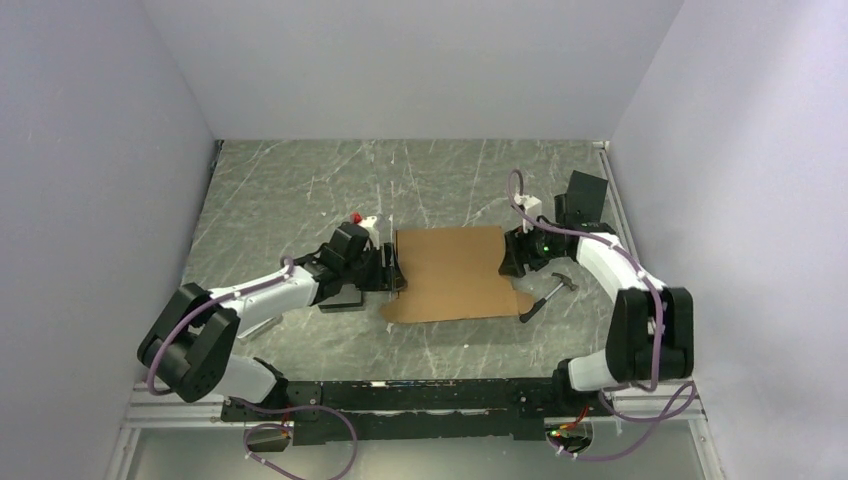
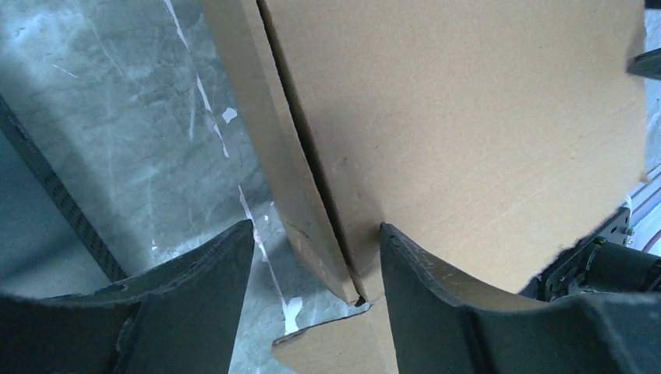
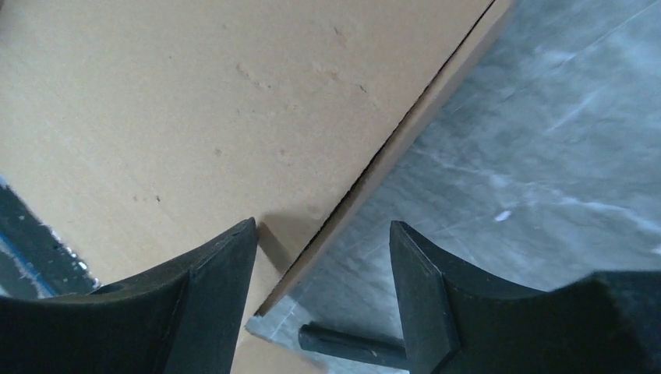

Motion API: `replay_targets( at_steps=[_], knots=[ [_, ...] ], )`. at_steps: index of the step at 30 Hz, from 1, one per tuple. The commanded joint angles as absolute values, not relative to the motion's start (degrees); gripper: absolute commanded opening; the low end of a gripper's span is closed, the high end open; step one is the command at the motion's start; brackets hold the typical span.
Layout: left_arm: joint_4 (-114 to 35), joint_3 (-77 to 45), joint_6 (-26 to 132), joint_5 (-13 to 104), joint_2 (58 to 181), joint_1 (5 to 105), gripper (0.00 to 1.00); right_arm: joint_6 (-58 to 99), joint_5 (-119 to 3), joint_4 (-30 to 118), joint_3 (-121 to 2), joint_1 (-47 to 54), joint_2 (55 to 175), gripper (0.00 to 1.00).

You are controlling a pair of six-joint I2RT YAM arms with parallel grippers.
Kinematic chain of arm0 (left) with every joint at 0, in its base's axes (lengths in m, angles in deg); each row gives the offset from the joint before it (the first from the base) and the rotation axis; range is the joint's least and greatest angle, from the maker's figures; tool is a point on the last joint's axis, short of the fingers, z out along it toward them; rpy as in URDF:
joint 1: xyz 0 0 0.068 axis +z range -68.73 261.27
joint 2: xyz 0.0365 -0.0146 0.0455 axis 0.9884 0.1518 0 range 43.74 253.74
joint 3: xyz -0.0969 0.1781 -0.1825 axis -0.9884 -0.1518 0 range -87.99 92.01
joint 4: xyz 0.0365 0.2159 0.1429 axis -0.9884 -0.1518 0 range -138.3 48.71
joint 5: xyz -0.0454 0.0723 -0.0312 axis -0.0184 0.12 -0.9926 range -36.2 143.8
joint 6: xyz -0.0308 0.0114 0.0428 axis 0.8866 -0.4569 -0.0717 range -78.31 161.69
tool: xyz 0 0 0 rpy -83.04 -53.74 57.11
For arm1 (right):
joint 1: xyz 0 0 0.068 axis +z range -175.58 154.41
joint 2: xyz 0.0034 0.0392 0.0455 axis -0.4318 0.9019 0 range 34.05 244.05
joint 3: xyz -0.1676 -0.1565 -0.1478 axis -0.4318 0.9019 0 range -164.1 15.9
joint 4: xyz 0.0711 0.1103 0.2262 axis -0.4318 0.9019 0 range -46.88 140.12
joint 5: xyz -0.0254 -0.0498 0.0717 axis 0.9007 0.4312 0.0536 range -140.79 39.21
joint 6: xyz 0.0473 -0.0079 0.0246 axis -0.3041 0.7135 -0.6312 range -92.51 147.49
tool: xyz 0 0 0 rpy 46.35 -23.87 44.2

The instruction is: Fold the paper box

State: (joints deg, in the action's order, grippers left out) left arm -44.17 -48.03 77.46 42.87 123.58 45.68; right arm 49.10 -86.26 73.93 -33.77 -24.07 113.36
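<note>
The paper box (image 1: 455, 272) is a brown cardboard sheet lying low in the middle of the table, with a tab sticking out at each near corner. My left gripper (image 1: 390, 270) is open at its left edge. In the left wrist view the box (image 2: 468, 117) fills the upper right, and its raised left side flap (image 2: 284, 171) stands between the open gripper (image 2: 316, 265) fingers. My right gripper (image 1: 510, 262) is open at the right edge. In the right wrist view the gripper (image 3: 322, 261) straddles the box (image 3: 195, 101) edge, its left finger (image 3: 210, 288) over the cardboard.
A hammer (image 1: 548, 295) lies on the table just right of the box's near right corner; its dark handle (image 3: 351, 343) shows between the right fingers. A black block (image 1: 585, 190) sits at the back right by the wall. The walls close in the table on three sides.
</note>
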Motion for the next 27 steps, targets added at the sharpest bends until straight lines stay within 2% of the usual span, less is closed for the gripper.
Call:
replay_targets(
  at_steps=[1,5,12,21,27],
  knots=[
    [-41.7,-47.9,78.8,40.0,125.2,46.3,0.64,45.9,-90.4,74.4,-35.9,-24.2,118.7,0.62],
    [-39.8,-47.9,79.6,38.9,126.8,46.8,0.6,46.2,-91.6,74.8,-37.5,-24.2,121.8,0.46],
    [-38.7,-45.7,81.3,39.0,129.5,49.8,0.58,49.4,-91.8,78.7,-50.1,-24.1,131.7,0.31],
    [-36.6,-36.8,81.5,35.5,138.0,54.5,0.54,49.0,-90.4,80.7,-71.0,-23.7,145.8,0.31],
    [-36.8,-35.8,78.8,32.1,136.8,55.4,0.52,51.5,-89.0,75.3,-62.8,-23.7,133.6,0.44]
  ],
)
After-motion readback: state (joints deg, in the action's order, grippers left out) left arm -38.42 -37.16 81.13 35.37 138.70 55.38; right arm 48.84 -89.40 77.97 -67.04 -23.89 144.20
